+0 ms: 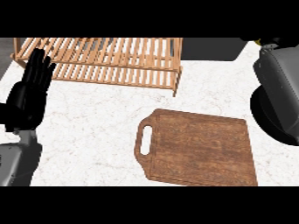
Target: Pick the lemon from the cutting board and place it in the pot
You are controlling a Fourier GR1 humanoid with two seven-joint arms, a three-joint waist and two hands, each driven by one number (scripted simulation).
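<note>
The wooden cutting board [197,148] lies bare at the centre right of the white counter, handle slot to the left. My right forearm runs up the right edge, and only a little of my right hand [278,40] shows at the top right. A sliver of the yellow lemon [259,42] peeks out at its left side, so the hand seems curled on it. A black round pot [263,116] sits under that forearm, mostly hidden. My left hand [29,92] rests open at the left edge, fingers up.
A slatted wooden dish rack [107,61] spans the back left of the counter. A dark grey block [213,49] stands behind it at the top centre right, just left of my right hand.
</note>
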